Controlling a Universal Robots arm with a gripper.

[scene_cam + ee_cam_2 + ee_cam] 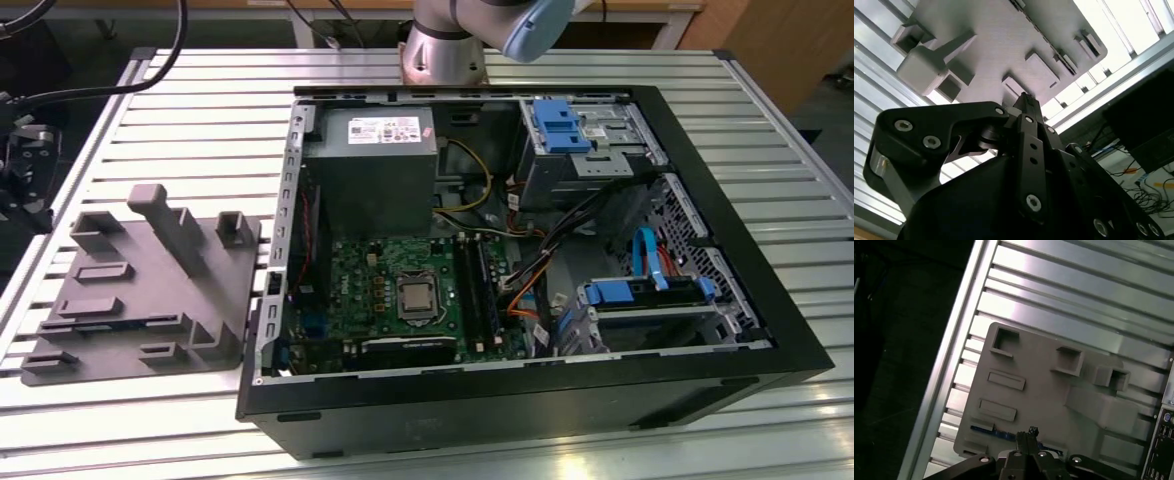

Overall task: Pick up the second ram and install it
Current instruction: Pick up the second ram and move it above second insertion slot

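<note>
In the first wrist view a thin dark strip with a bluish sheen, which looks like the second ram (988, 430), lies in a slot along one edge of the grey holder plate (1044, 385). My gripper (1027, 432) hangs above that edge with its fingertips pressed together, and they cover the strip's middle. In the second wrist view the gripper (1027, 98) points at the same grey plate (994, 40) with its black fingers shut and nothing between them. In the exterior view the holder plate (134, 290) lies on the exterior view's left, beside the open computer case (534, 400).
The case holds a green motherboard (387, 290) with long black slot sockets (475, 290), a grey power supply (370, 160), blue drive brackets (558, 125) and loose cables. The arm's base (443, 45) stands behind the case on the slatted metal table (200, 110).
</note>
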